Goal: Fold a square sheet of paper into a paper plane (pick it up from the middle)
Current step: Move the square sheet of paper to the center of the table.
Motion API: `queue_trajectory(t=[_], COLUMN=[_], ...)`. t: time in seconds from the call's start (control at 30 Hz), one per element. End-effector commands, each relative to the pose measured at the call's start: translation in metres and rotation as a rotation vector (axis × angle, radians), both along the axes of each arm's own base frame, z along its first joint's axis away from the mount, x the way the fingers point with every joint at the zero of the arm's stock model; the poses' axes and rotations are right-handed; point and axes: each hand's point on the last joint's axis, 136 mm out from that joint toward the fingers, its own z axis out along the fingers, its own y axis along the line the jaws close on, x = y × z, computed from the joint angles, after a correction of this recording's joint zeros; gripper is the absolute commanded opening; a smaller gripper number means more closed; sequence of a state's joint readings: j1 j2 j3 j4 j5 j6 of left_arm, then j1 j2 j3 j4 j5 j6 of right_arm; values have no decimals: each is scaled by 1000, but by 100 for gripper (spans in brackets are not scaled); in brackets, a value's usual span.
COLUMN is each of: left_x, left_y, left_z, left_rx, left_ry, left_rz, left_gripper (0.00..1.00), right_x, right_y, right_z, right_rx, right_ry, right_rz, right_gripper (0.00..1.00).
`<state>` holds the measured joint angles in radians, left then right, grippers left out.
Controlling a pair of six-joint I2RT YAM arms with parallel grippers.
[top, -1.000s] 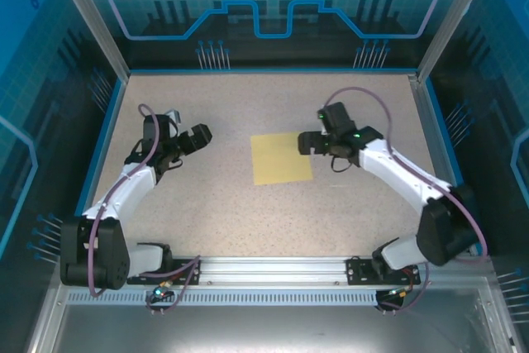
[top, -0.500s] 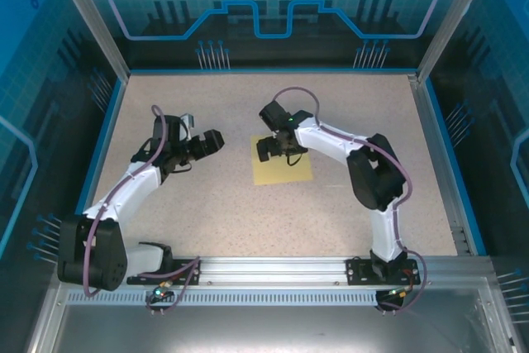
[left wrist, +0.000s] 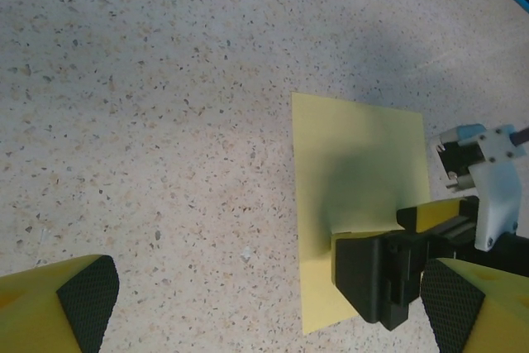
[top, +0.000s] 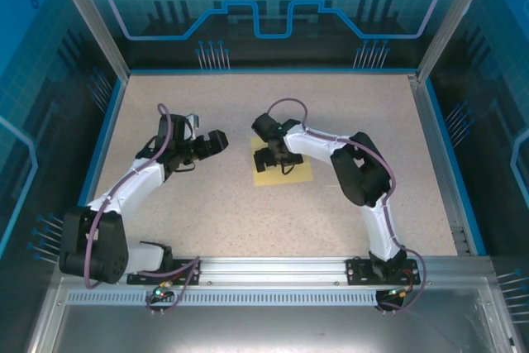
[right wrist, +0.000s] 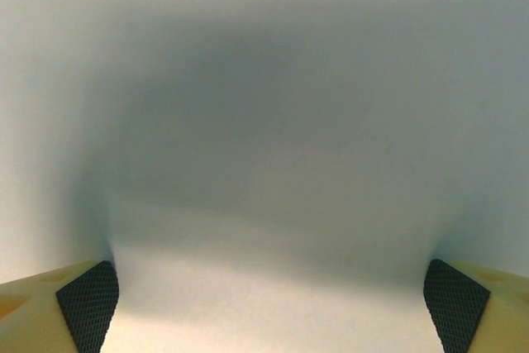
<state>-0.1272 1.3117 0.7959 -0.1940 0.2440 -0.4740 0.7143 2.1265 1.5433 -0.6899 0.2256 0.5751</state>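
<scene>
The square sheet of paper [top: 297,174] is pale yellow and lies flat, with no fold in it, on the speckled table [top: 207,204]. My right gripper [top: 269,157] points down over the middle of the sheet, jaws open and low on it. In the right wrist view the paper [right wrist: 264,121] spans the frame between the open fingertips of the right gripper [right wrist: 269,307]. My left gripper [top: 216,141] hovers open just left of the sheet, holding nothing. From the left wrist view, the left gripper [left wrist: 269,307] looks at the sheet [left wrist: 355,155] with the right gripper [left wrist: 397,245] on it.
Blue transparent walls and aluminium posts [top: 91,31] enclose the table on three sides. A metal rail [top: 273,270] with both arm bases runs along the near edge. The right arm [top: 364,179] bends across the table's right half.
The right arm swung left from the sheet's right edge to over its middle and came down onto it. The left gripper moved right, closer to the sheet's left edge.
</scene>
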Motion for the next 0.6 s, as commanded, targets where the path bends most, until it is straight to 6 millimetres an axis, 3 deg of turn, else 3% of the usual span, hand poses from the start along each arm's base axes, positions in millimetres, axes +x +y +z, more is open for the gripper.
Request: queue_trajectory(t=[0.0, 0.2, 0.3, 0.37, 0.47, 0.57], left_x=[7, 8, 9, 9, 6, 0], left_y=[-9, -15, -18, -19, -18, -16], left_z=[11, 4, 1, 1, -5, -11], left_rx=[-32, -22, -26, -25, -24, -27], left_ry=[-22, -19, -13, -12, 8, 30], left_rz=[-15, -35, -42, -46, -31, -16], left_gripper=[99, 99, 98, 99, 99, 98], right_x=[-48, -100, -121, -119, -96, -83], right_y=[-9, -21, -14, -13, -8, -9], right_z=[-19, -20, -22, -13, 19, 37], right_rx=[-29, -42, -14, -26, -41, -50], right_ry=[127, 172, 232, 244, 165, 93], right_rz=[-10, -20, 23, 18, -6, -52], right_gripper=[99, 99, 99, 99, 99, 100])
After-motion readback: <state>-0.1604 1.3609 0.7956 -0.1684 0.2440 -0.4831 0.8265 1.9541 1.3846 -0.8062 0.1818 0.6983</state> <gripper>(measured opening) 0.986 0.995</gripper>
